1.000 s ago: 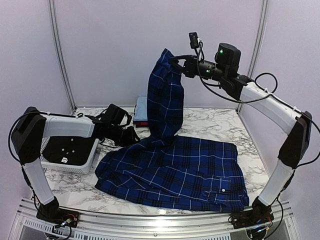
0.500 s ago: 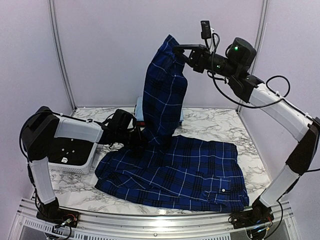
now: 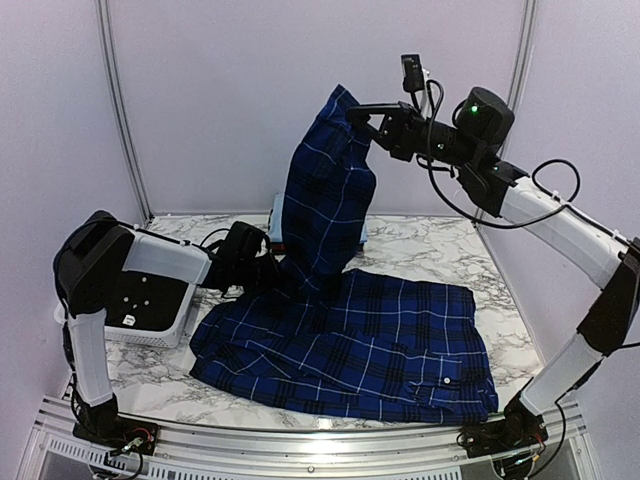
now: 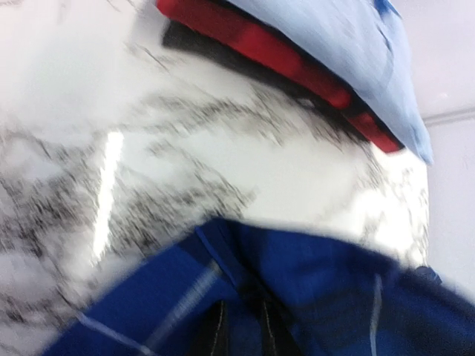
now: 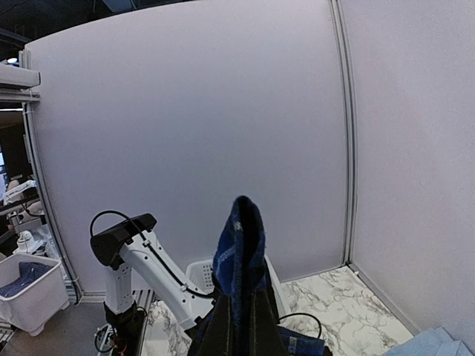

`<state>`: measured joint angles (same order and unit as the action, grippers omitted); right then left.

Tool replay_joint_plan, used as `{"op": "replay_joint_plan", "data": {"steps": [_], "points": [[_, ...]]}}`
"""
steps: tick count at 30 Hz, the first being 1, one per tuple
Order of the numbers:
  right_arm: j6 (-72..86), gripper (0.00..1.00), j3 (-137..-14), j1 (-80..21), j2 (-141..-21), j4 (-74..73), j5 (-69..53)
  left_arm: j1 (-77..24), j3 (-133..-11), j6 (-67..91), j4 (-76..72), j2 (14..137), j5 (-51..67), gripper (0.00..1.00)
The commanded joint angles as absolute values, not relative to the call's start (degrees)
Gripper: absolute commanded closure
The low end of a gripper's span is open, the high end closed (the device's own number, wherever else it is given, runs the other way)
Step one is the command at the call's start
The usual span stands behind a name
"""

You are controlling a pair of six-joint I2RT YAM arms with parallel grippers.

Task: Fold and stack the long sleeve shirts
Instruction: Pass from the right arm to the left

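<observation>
The navy blue plaid shirt point(image 3: 380, 340) lies spread over the front of the marble table point(image 3: 440, 250). One part of it hangs as a tall column point(image 3: 325, 195). My right gripper point(image 3: 354, 108) is shut on the top of that column, high above the table; the cloth point(image 5: 239, 237) sticks up between its fingers point(image 5: 223, 334). My left gripper point(image 3: 276, 272) is low at the column's foot, shut on a fold of the navy cloth point(image 4: 312, 289). The light blue shirt point(image 4: 349, 52) lies folded on the red-and-black plaid shirt point(image 4: 274, 48) at the back of the table.
A white slotted basket point(image 3: 150, 312) stands at the left edge, under my left arm point(image 3: 150, 258). The folded stack point(image 3: 276, 222) sits behind the hanging cloth. Booth walls point(image 3: 230, 100) close off the back and both sides.
My left gripper has moved down a little at the foot of the hanging cloth and closed on it. My right gripper has lifted the top a little higher and to the right.
</observation>
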<state>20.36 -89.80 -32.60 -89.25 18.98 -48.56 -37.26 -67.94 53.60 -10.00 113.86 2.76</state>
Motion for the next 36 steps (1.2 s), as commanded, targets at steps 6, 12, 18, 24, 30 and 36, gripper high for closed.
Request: {"op": "replay_joint_plan", "data": {"steps": [6,12,18,24,30,36], "points": [[21.4,1.0,-81.1,-33.1,-84.7,20.9,-49.3,-31.6,-77.2,51.0,-10.2,124.5,-0.2,0.82],[19.9,1.0,-78.1,-33.1,-84.1,18.5,-47.7,-30.2,-78.7,49.7,-9.8,126.4,3.3,0.82],[17.6,1.0,-77.7,-33.1,-84.5,15.3,-44.5,-30.2,-79.8,40.3,-4.5,122.8,3.5,0.76],[14.5,1.0,-78.1,-33.1,-84.2,11.7,-41.1,-30.2,-79.6,25.9,4.8,118.3,3.9,0.65],[13.8,1.0,-78.1,-33.1,-84.8,11.3,-39.8,-30.6,-80.6,20.1,8.2,118.6,9.1,0.59],[13.7,1.0,-78.7,-33.1,-84.7,11.1,-39.3,-33.1,-85.3,16.0,13.9,122.7,7.0,0.59]]}}
